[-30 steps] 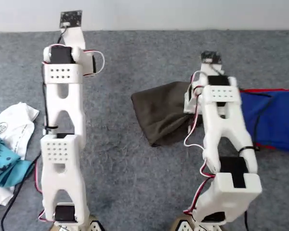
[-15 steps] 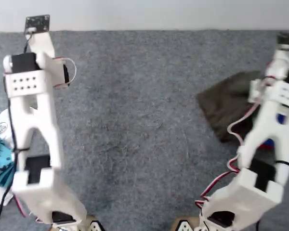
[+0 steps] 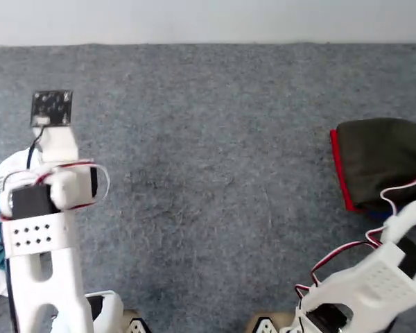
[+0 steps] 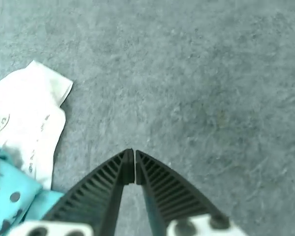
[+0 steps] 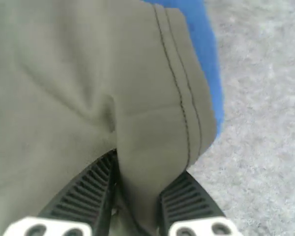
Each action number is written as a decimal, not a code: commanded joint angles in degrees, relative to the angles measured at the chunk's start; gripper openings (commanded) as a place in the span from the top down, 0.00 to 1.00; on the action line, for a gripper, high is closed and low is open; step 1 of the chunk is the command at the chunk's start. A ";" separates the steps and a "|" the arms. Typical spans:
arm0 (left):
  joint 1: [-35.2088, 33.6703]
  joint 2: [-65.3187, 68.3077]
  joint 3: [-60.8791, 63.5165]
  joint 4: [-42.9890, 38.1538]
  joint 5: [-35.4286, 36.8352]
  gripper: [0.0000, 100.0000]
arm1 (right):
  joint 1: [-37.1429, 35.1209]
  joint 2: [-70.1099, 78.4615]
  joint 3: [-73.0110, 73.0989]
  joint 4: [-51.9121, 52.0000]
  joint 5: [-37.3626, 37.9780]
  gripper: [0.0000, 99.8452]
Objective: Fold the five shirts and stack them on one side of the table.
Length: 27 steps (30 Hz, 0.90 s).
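A folded olive shirt (image 3: 381, 163) lies at the table's right edge on a red shirt (image 3: 338, 170), whose edge shows, with a sliver of blue shirt (image 3: 378, 214) beside it. In the right wrist view my right gripper (image 5: 145, 167) is shut on a fold of the olive shirt (image 5: 78, 83), and the blue shirt (image 5: 206, 59) shows under it. My left gripper (image 4: 134, 158) is shut with nothing in it, over bare carpet. Beside it lie a crumpled white shirt (image 4: 24, 118) and a teal shirt (image 4: 12, 196). The high view has the white shirt (image 3: 10, 170) at the left edge.
Grey carpet (image 3: 215, 152) covers the table, and a pale wall runs along the far edge. The left arm (image 3: 41, 236) stands at the near left, the right arm (image 3: 374, 284) at the near right. Bare carpet fills the middle.
The right arm swung right, carrying the olive shirt from the middle onto the red and blue shirts at the right edge. The left arm swung left and drew back toward the white and teal shirts.
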 commanded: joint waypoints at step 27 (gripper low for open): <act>-28.40 -2.64 0.57 6.42 -15.47 0.98 | 0.31 -2.59 -2.81 1.01 0.53 0.59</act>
